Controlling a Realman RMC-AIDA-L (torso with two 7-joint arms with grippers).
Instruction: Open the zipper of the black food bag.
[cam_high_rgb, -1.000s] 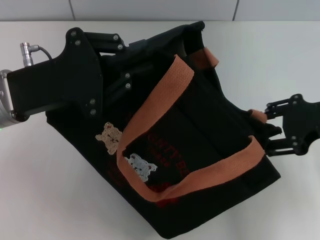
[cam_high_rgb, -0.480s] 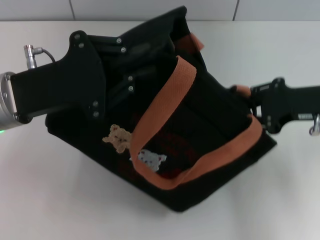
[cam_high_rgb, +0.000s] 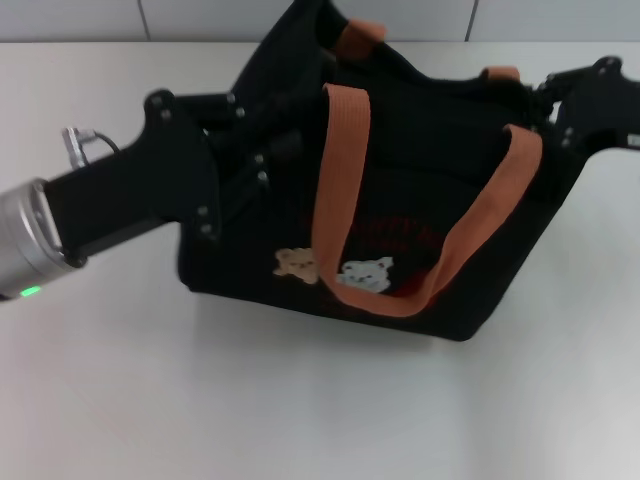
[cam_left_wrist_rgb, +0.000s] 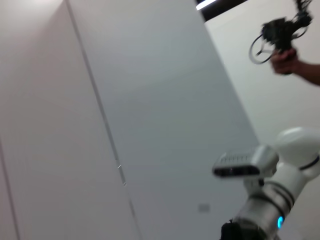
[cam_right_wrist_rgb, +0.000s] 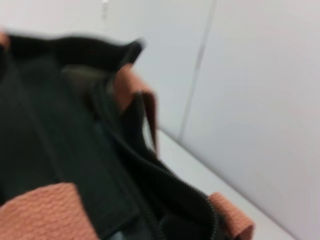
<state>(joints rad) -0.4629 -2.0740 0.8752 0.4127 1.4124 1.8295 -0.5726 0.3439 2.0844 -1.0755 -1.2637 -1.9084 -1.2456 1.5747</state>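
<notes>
Your black food bag (cam_high_rgb: 400, 200) is standing on the white surface (cam_high_rgb: 300, 400), close to its far edge. Your left gripper (cam_high_rgb: 275, 150) is pressing into the bag's left end and your right gripper (cam_high_rgb: 548, 100) is reaching its top right corner; the left one's fingers are clenched on the bag, but I cannot tell whether the right one's are clenched. The zipper (cam_right_wrist_rgb: 170, 175) is running along the top edge.

**Arm and End Effector Status**

The left end effector (cam_high_rgb: 265, 165) extends from a silver wrist cuff at the lower left, angled upward toward the centre. A green indicator is lit on the cuff, and a cable connector protrudes from the black housing. Its linkage fingers (cam_high_rgb: 250, 160) are pressed against the black food bag (cam_high_rgb: 420, 200).

The right end effector (cam_high_rgb: 560, 105) is positioned at the upper right, reaching in from the right edge. Its finger state cannot be determined.
</notes>
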